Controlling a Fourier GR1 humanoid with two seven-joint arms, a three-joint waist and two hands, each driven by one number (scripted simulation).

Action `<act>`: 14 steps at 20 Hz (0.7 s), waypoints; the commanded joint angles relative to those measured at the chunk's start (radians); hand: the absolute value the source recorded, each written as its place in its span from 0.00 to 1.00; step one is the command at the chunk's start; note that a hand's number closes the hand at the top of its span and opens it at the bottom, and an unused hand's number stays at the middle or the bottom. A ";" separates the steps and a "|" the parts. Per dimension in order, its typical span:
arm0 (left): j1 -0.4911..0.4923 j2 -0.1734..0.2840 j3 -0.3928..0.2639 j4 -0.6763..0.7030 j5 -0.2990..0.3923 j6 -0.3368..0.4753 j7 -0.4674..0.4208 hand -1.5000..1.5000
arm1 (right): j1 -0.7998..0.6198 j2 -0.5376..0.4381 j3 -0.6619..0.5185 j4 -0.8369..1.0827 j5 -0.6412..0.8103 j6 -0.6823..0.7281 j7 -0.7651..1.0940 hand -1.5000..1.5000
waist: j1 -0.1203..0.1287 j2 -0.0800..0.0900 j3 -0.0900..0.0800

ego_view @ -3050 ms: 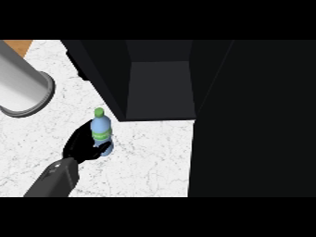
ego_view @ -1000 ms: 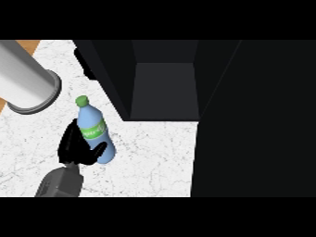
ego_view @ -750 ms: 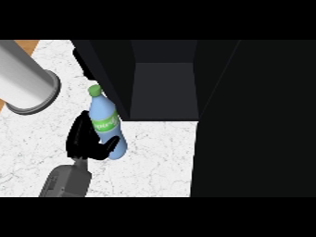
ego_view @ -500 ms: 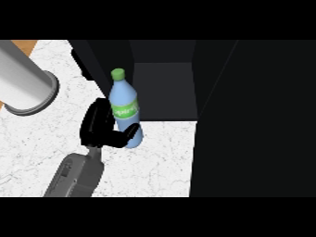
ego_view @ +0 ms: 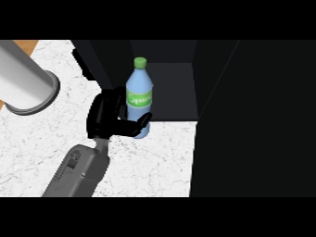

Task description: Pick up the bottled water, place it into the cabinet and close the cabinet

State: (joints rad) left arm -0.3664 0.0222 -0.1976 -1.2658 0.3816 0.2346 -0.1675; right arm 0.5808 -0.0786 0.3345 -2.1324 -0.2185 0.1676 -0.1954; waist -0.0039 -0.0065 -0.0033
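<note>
There is a single view, from the robot's head, looking steeply down and close onto the white speckled marble counter top (ego_view: 153, 162), which fills the lower left of the frame. The open black cabinet (ego_view: 167, 92) takes the upper centre; its dark door or side, probably, blocks the whole right. A large grey metal cylinder (ego_view: 16, 76) crosses the upper left
</note>
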 commanded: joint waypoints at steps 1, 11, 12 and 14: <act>-0.251 -0.021 -0.023 0.114 -0.077 0.092 0.033 1.00 | -0.033 0.008 0.021 -0.011 -0.004 -0.002 0.024 0.00 | -0.031 0.012 0.004; -0.350 -0.021 -0.037 0.188 -0.167 0.264 0.075 1.00 | -0.061 0.004 0.000 0.022 -0.018 0.004 0.020 0.00 | -0.064 0.021 0.004; -0.373 -0.009 -0.023 0.227 -0.174 0.260 0.087 1.00 | -0.054 -0.031 -0.035 0.008 -0.058 0.035 0.028 0.00 | -0.059 0.020 0.004; -0.378 -0.019 -0.025 0.259 -0.185 0.297 0.068 1.00 | -0.057 -0.009 -0.007 0.029 -0.037 0.022 0.021 0.00 | -0.069 0.024 0.004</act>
State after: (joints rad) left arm -0.4536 0.0117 -0.2785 -1.1964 0.2191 0.5576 -0.1298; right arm 0.5348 -0.0863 0.3307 -2.1110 -0.2444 0.1830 -0.1777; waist -0.0326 -0.0099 0.0014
